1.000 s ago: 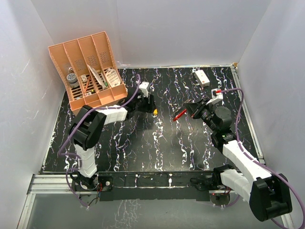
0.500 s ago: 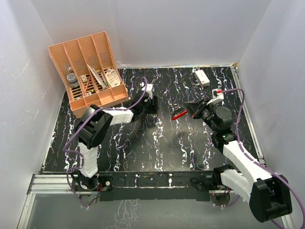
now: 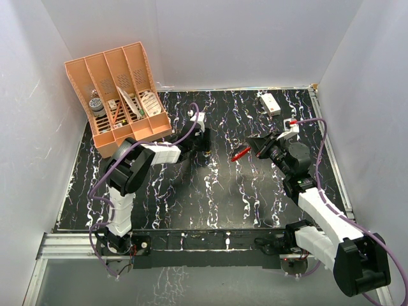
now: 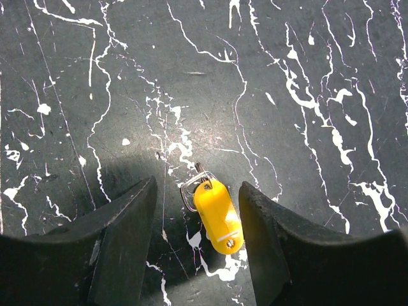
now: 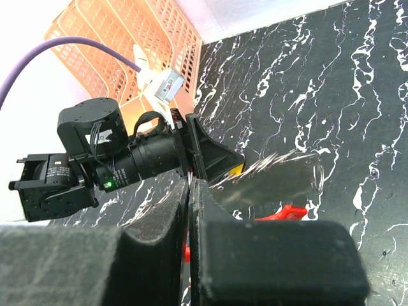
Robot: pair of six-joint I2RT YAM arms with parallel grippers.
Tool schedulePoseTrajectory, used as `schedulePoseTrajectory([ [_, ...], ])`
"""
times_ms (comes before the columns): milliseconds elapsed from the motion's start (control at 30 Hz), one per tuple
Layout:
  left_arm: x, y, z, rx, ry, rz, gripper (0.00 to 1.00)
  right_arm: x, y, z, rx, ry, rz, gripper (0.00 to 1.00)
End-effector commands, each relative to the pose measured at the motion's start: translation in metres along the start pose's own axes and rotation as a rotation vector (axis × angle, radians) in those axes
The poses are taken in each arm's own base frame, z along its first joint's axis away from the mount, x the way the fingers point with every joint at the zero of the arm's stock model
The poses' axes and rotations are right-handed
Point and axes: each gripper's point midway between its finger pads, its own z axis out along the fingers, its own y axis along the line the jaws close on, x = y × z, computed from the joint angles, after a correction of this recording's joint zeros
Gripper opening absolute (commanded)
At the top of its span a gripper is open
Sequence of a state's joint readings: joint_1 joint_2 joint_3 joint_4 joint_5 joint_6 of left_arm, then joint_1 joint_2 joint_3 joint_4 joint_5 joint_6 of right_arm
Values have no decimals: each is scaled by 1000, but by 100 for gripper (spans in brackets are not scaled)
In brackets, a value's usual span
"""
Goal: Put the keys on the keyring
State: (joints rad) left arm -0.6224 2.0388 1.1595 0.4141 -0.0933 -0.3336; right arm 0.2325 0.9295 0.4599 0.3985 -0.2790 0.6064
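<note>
Left wrist view: the left gripper [image 4: 199, 186] is low over the table [image 4: 306, 76], jaws apart. The key [image 4: 217, 215] with the yellow head lies flat between the two fingers [image 4: 124, 239], touching neither, with a small silvery loop at its top end. The overhead camera can't show that: from up there the gripper covers most of the key.

Over to the right wrist. The right gripper [image 5: 190, 204] is clamped tight, and the red keyring [image 5: 288, 211] pokes out just below and beyond its fingers, so it has the keyring. From above, that red band juts from the gripper's tip toward the left arm, the two grippers near but apart. A silver piece [image 5: 271, 178] also sticks out from the closed fingers, just above the red. It's too blurred to call a key, and the overhead view doesn't show it.

Around them, an orange rack [image 3: 118, 95] stands at the far left corner and a white box [image 3: 269, 103] lies far right, both well clear. The right fingers hide most of the keyring's loop.
</note>
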Motion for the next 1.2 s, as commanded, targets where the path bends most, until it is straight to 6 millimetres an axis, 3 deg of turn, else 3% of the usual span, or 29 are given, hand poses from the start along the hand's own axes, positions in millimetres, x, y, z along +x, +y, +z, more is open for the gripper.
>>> schedulePoseTrajectory([
  [0, -24, -7, -9, 7, -55, -4, 54, -18, 8, 5, -38, -53, -49, 0],
  [467, -77, -7, -60, 6, -187, 10, 60, 11, -2, 24, -59, 69, -29, 0],
  [700, -63, 8, -39, 146, -103, -31, 59, 10, 1, 25, -69, 71, -21, 0],
  [900, -54, 1, -27, 262, -6, -136, 56, 9, 0, 22, -61, 65, -27, 0],
  [1167, -43, -2, -22, 272, 53, -171, 56, 8, 1, 20, -60, 60, -30, 0],
])
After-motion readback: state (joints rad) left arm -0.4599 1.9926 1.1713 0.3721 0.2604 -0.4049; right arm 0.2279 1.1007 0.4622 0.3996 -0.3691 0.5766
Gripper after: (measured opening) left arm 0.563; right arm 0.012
